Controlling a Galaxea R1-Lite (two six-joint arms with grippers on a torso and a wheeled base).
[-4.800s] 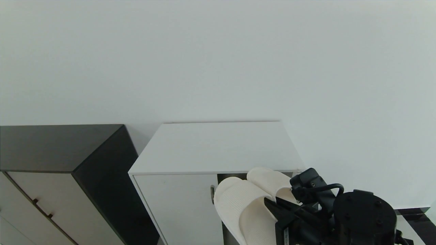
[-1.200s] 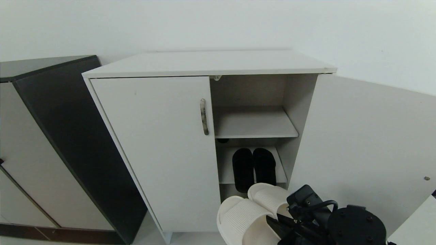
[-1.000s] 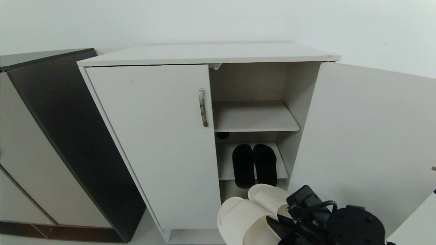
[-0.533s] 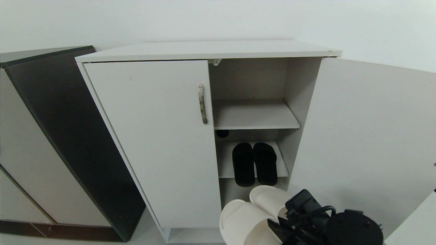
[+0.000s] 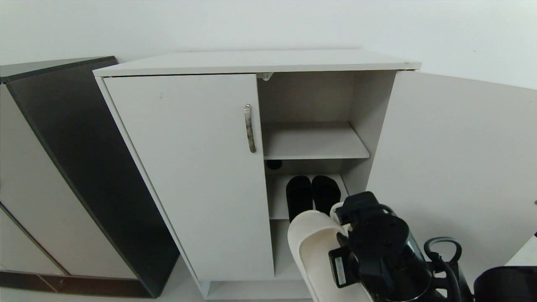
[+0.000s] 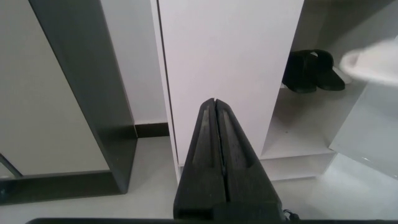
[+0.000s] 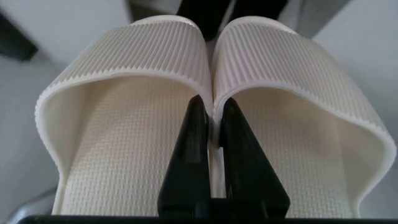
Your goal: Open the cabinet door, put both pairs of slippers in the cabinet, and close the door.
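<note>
The cream slippers (image 5: pixel 312 243) hang as a pair in the right gripper (image 7: pixel 213 115), which is clamped on the two inner edges where they press together, one finger tucked under each ribbed strap. The toes point away from the gripper toward the open half of the cabinet (image 5: pixel 251 63). We judge them light, foam-like and springy. The pinched walls will squash easily, so the hold depends on squeeze more than on any hard edge, though the ribbing should give the pads some bite. Because both are held at one seam near the straps, the long soles can droop or swivel about the pinch. One slipper could also creep out if a toe catches a shelf lip. That seam looks to us the best place to hold, since it keeps the pair side by side. The black slippers (image 5: pixel 300 195) lie on the shelf just beyond and above the gripper, so the free lower shelf (image 5: pixel 283 247) ahead of it seems the likelier spot. The open door (image 5: pixel 453 167) stands to the gripper's right. The left gripper (image 6: pixel 214 109) is pressed shut with nothing between its fingers, facing the closed door.
</note>
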